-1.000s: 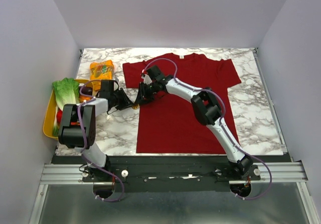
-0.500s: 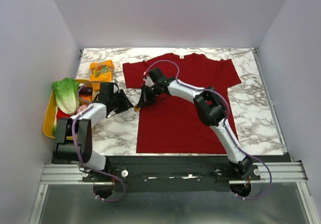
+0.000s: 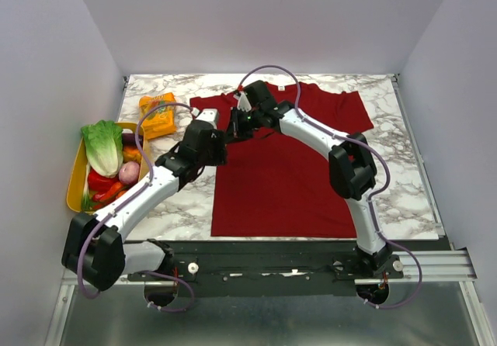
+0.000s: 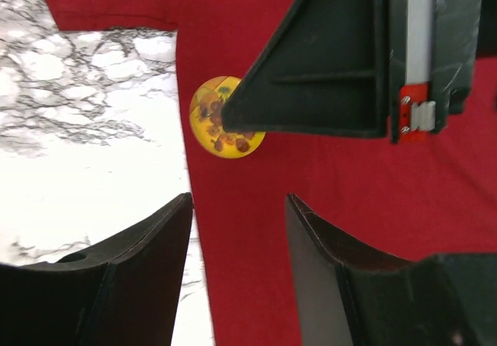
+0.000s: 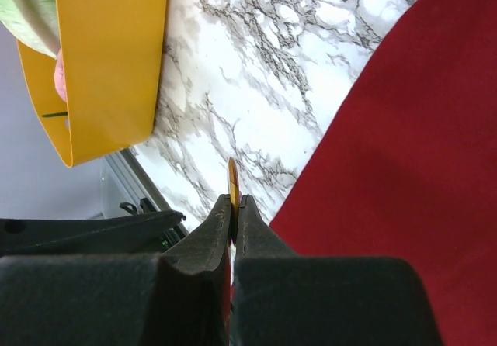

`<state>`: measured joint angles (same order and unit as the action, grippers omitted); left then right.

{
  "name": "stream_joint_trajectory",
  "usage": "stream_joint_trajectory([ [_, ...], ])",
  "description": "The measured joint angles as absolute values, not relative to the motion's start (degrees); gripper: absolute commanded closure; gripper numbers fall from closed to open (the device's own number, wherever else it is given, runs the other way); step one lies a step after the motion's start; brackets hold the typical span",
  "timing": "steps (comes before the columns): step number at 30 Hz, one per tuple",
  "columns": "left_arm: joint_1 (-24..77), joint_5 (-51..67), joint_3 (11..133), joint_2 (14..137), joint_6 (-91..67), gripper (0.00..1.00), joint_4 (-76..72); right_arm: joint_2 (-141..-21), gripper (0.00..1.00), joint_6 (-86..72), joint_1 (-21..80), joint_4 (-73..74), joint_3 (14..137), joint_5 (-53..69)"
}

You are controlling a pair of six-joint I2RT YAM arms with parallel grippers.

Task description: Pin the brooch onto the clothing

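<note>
The dark red T-shirt lies flat on the marble table. My right gripper hovers over its left side below the sleeve, shut on the small yellow-gold brooch. In the right wrist view the brooch shows edge-on, pinched between the fingertips of the right gripper, beside the shirt. In the left wrist view the brooch shows its flowered face at the shirt's left edge. My left gripper is open and empty just short of it; it also shows in the top view.
An orange snack packet lies at the back left. A yellow tray at the left table edge holds lettuce and other vegetables; the tray also shows in the right wrist view. Both arms meet near the shirt's left edge.
My left arm has risen and moved slightly right near the shirt's left edge. My right gripper has moved back and slightly right, still holding the brooch.
</note>
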<state>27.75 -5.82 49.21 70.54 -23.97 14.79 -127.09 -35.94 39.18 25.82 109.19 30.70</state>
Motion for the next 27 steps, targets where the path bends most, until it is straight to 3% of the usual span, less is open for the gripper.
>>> stream_joint_trajectory([
  [11, 35.2, -17.0, 53.3, 75.5, -19.2, 0.39, 17.0, -125.3, 0.99, -35.7, 38.9, 26.7, 104.9, 30.4],
  [27, 37.7, -20.0, 56.9, 82.4, -16.4, 0.45, 17.4, -122.5, 0.98, -36.0, 38.8, 25.8, 102.8, 31.2],
])
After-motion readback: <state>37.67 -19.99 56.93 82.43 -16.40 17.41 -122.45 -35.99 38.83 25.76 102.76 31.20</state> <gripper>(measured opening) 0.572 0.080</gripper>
